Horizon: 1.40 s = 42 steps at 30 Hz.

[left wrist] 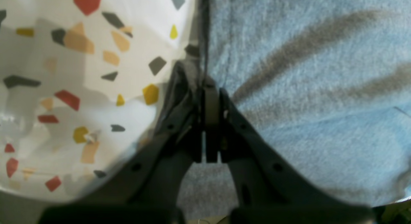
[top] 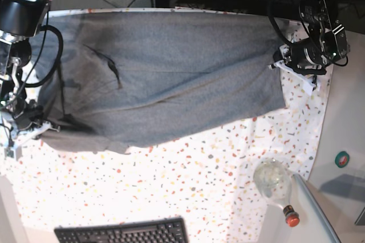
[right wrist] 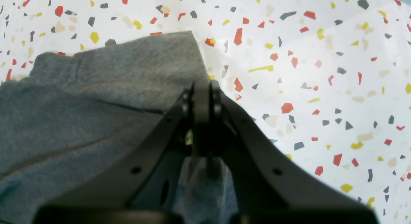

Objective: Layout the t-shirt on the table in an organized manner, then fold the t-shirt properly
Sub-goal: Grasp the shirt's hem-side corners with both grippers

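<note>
Shirt (top: 171, 72): stretched across far half of counter (top: 188, 186), between both arms, still creased at one end.
Left tool (left wrist: 210, 89): clenched on shirt edge.
Right tool (right wrist: 202, 89): clenched on shirt edge near a corner.
Step, my reading: layout, spreading flat.
Advice: keep equal tension both sides, lower together, release only once cloth lies flat.
Containers: clear bottle (top: 274, 183), red cap, lying near counter corner; contents cannot tell.
</note>
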Motion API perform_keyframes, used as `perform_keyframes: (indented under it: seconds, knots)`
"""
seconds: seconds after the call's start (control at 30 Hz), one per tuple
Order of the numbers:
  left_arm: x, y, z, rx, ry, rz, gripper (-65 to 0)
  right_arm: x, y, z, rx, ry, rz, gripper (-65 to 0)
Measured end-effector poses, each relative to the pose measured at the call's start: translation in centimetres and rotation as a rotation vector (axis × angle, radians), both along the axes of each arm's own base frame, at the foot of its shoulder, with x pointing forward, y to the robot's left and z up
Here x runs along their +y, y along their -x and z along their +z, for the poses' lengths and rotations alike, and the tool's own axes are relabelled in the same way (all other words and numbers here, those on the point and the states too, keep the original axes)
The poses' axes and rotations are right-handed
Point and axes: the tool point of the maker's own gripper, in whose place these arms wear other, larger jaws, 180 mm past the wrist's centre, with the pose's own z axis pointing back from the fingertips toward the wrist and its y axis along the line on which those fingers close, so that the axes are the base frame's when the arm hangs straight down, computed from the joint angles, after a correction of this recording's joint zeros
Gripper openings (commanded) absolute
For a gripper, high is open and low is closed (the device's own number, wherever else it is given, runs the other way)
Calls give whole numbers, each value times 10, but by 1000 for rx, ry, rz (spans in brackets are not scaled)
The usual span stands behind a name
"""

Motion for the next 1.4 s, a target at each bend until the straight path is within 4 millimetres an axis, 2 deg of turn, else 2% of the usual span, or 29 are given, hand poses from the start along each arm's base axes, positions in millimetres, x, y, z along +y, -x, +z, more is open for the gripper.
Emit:
perform_keyframes:
  seconds: [0.03,0.17,0.23,0.33,0.43,0.5,0.6,0.67,0.77,0.9,1.33,1.4]
  knots:
    - [0,1,-1,3,0,0,-650,0,0,0,0,-1,0,-650]
    - [1,4,0,5,-8,-3,-375,0,1,-1,2,-1,0,-650]
    - [3,3,9,-19,-25,-7,-267,0,2,-2,5,-1,-1,-650]
    - [23,-5,34,-101,-66,48,-191,0,3,-3,7,0,0,-650]
    - [47,-15,51,-158,-105,119,-184,0,3,-3,8,0,0,-650]
    - [53,-28,53,-175,-99,142,-184,0,3,-3,6,-1,0,-650]
    - [54,-60,44,-255,-67,189,-186,1,3,-3,8,0,2,-650]
    - [52,-72,30,-265,-69,177,-186,2,2,-3,7,-1,5,-650]
    - [42,-79,9,-232,-83,104,-186,2,2,-3,6,0,6,-650]
    - [32,-97,6,-271,-71,98,-186,1,3,-2,6,0,2,-650]
    - [35,-102,-8,-250,-59,124,-191,1,3,-2,6,-3,2,-650]
    - [28,-106,-10,-236,-74,71,-219,1,3,-2,5,-2,2,-650]
